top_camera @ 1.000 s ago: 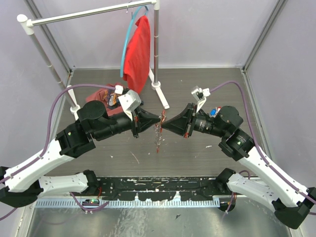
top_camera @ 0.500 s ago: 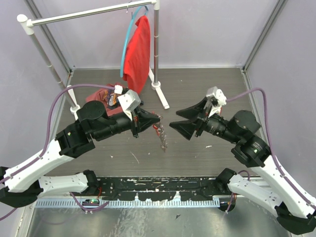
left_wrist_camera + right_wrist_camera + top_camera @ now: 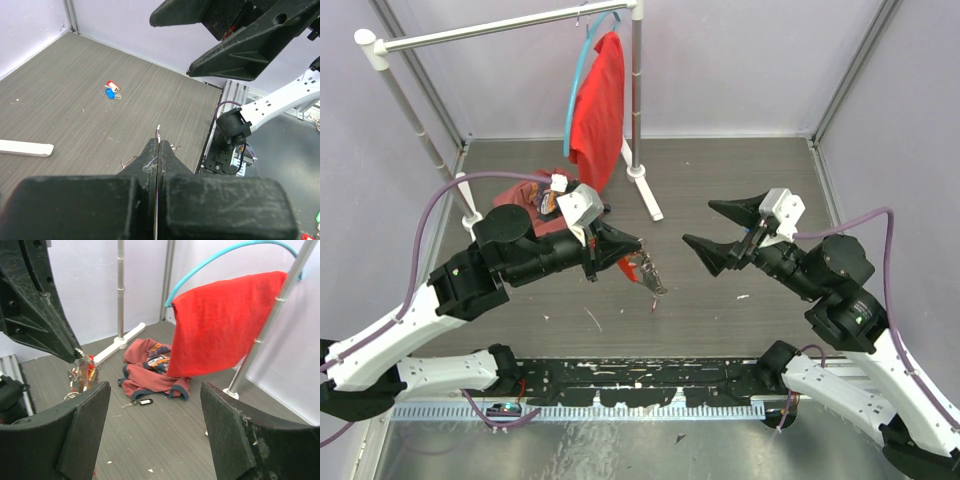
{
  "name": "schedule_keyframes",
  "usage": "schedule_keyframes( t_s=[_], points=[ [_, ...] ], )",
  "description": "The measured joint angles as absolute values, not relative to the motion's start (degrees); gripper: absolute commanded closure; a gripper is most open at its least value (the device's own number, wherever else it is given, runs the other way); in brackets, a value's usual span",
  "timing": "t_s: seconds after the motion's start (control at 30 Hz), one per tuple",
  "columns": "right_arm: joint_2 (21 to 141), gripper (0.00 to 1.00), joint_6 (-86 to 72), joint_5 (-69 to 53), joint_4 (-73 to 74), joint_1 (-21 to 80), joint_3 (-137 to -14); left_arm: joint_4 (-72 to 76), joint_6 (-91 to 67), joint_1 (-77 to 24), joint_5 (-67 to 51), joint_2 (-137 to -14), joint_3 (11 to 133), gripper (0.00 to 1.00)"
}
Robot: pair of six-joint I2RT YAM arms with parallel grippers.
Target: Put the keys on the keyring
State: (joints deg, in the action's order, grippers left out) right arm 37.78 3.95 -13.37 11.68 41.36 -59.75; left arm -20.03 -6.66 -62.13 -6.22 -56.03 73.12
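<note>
Pinched the keyring (image 3: pixel 642 262) tight in the left gripper (image 3: pixel 640 245), keys (image 3: pixel 655 283) dangling underneath. Had the right gripper (image 3: pixel 698 222) gaping wide, holding nothing.

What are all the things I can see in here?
table: one, grey-brown, under everything.
rack: one, white and grey, at the back.
hanger: one, light blue, on the rack.
cloth: one, bright red, hung on the rack.
garment: one, dull red, crumpled on the table.
fob: one, black, beside the garment.
loose keys: two, red-tagged and blue-tagged, together on the table.
keyring: one, silvery with red bits, hanging from the left gripper.
left gripper: one, black, shut on the keyring.
right gripper: one, black, open, empty.
</note>
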Motion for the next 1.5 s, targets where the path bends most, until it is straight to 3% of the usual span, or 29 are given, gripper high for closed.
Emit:
schedule_keyframes(
  t_s=[0.27, 0.4, 0.5, 0.73, 0.9, 1.17, 1.5],
  points=[
    [40.03, 0.22, 10.17, -6.48, 17.78, 41.36, -63.44, -21.02, -6.66, -62.13, -6.90, -56.03, 74.19, 1.00],
    [42.57, 0.44, 11.88, -8.29, 22.06, 41.36, -66.67, -21.15, -6.66, -62.13, -6.96, -55.90, 74.61, 1.00],
    [43.70, 0.50, 10.50, -10.76, 24.12, 41.36, -66.94, -21.65, -6.66, -62.13, -6.94, -55.94, 74.91, 1.00],
    [48.01, 0.42, 1.17, -14.76, 27.35, 42.11, -70.76, -23.81, -6.68, -62.13, -5.34, -56.60, 76.71, 1.00],
    [48.47, 0.39, -3.29, -13.28, 28.27, 48.38, -69.58, -24.80, -6.76, -62.13, -2.52, -57.32, 77.30, 1.00],
    [51.09, 0.39, -3.57, -2.31, 27.94, 64.10, -69.87, -27.66, -7.22, -62.13, 1.02, -59.83, 79.13, 1.00],
    [56.21, 0.39, -2.68, 13.17, 26.94, 67.66, -70.22, -28.47, -7.40, -62.13, 2.07, -60.12, 79.20, 1.00]
  ],
)
